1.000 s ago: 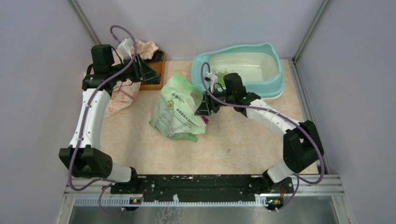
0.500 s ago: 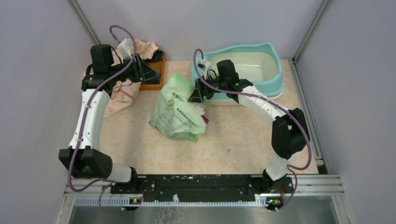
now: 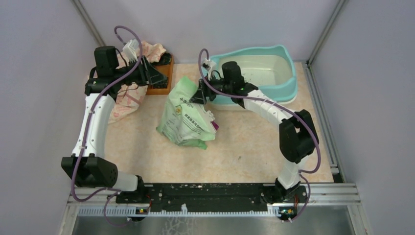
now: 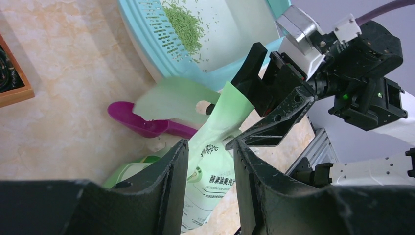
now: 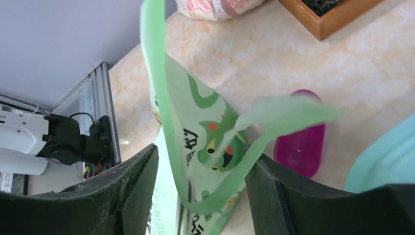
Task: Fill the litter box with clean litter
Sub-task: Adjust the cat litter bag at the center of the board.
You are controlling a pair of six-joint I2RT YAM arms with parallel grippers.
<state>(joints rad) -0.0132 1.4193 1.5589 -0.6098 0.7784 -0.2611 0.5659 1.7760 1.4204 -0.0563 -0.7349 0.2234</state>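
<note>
Litter box (image 3: 292, 78): sitting at the far right of the table (image 3: 244, 147), in the same place as a second ago; showing a cream basin mostly bare in the left wrist view, so the filling is judged as only begun.
Right arm (image 3: 274, 112): swinging left and toward the far side during the last second, leaving the near part of the bag and now crossing in front of the left end of the box.
Pale green bag (image 3: 188, 117): lying in the middle of the table, just beside the box, its opened top pointing toward the box; not shifting in the last second.
Right gripper (image 5: 201, 156): arriving at the bag's top edge, standing with jaws apart on both sides of the loose flap and not pressing on it; widening during the last second, so probably preparing a grasp for lifting and pouring.
Left gripper (image 4: 209, 144): hovering above the brown wooden tray (image 3: 156, 89) at the far left, jaws partly apart with nothing between them, staying where it was.
Purple scoop (image 4: 142, 122): lying on the table just beside the bag and near the box, partly under the flap, not being used.
Clean litter (image 4: 183, 22): lying only as a small green patch at the perforated end of the box and on the basin floor next to it; the rest seemingly waiting in the bag until the bag is gripped and tipped.
</note>
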